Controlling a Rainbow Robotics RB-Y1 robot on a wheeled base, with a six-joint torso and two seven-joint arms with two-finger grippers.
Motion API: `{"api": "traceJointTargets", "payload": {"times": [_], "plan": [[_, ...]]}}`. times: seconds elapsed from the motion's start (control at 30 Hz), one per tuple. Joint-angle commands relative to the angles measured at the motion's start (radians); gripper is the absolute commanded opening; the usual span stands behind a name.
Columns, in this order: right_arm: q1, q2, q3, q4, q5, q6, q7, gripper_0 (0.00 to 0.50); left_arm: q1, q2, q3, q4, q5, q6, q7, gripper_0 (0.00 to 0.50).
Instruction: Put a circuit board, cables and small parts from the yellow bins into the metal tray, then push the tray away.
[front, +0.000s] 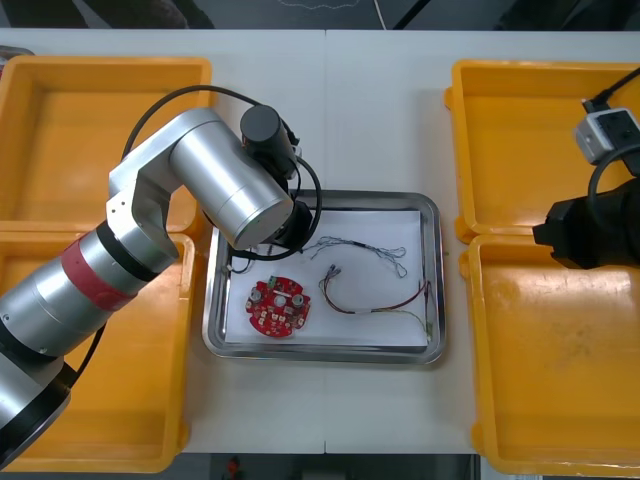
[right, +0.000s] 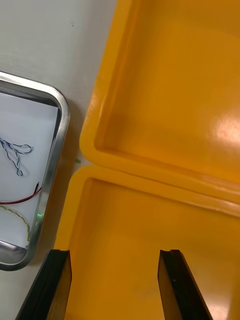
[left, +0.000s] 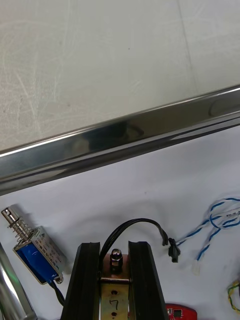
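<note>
A half-hidden part (left: 114, 292) is gripped by the left hand (left: 114, 250) over the tray (left: 125, 142); the right hand (right: 116, 255) is held open.

- yellow bins (front: 105, 65): plain yellow throughout.
- metal tray (front: 320, 352): shiny silver rim, white inside.
- circuit board (front: 279, 309): red, dotted with silver.
- blue and white cable (left: 205, 228): twisted stripes.
- red and yellow cable (front: 380, 309): two strands, one red and one yellow.
- black cable (left: 137, 220): plain black.
- blue-bodied small metal part (left: 37, 252): silver spring.
- left pincer (left: 114, 247): black fingers, gripping a copper-toned small metal part (left: 114, 287).
- tabletop (front: 380, 110): pale grey.
</note>
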Motion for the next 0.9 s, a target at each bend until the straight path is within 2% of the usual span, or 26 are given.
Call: {"api": "traceJointTargets", "payload": {"times": [0.03, 0.07, 0.13, 0.17, 0.2, 0.23, 0.27, 0.33, 0.37, 0.53, 0.9], "plan": [[0.078, -0.06, -0.12, -0.037, -0.073, 0.002, -0.098, 0.5, 0.015, -0.02, -0.028, -0.012, -0.033, -0.013, 0.104, 0.007], [0.095, -0.065, -0.145, -0.037, -0.092, 0.002, -0.104, 0.5, 0.015, -0.02, -0.028, -0.012, -0.033, -0.013, 0.104, 0.039], [0.133, -0.076, -0.198, -0.037, -0.116, 0.002, -0.101, 0.5, 0.015, -0.02, -0.028, -0.012, -0.036, -0.013, 0.105, 0.197], [0.141, -0.077, -0.209, -0.035, -0.119, 0.002, -0.098, 0.5, 0.015, -0.02, -0.028, -0.012, -0.037, -0.013, 0.105, 0.25], [0.158, -0.082, -0.229, -0.037, -0.121, 0.002, -0.095, 0.5, 0.015, -0.02, -0.028, -0.012, -0.042, -0.013, 0.107, 0.328], [0.158, -0.082, -0.229, -0.037, -0.121, 0.002, -0.095, 0.5, 0.015, -0.02, -0.028, -0.012, -0.042, -0.013, 0.107, 0.328], [0.189, -0.091, -0.25, -0.037, -0.124, 0.002, -0.091, 0.5, 0.014, -0.02, -0.028, -0.012, -0.046, -0.013, 0.112, 0.423], [0.213, -0.099, -0.263, -0.037, -0.116, 0.002, -0.089, 0.5, 0.014, -0.02, -0.026, -0.012, -0.048, -0.013, 0.115, 0.488], [0.229, -0.103, -0.263, -0.037, -0.108, 0.002, -0.086, 0.5, 0.014, -0.02, -0.026, -0.012, -0.049, -0.013, 0.118, 0.5], [0.276, -0.117, -0.264, -0.035, -0.078, 0.002, -0.075, 0.5, 0.015, -0.02, 0.008, -0.052, -0.048, 0.031, 0.135, 0.5], [0.272, -0.117, -0.261, -0.005, -0.073, 0.002, -0.068, 0.5, 0.022, 0.003, 0.222, -0.295, 0.027, 0.312, 0.135, 0.5]]}}
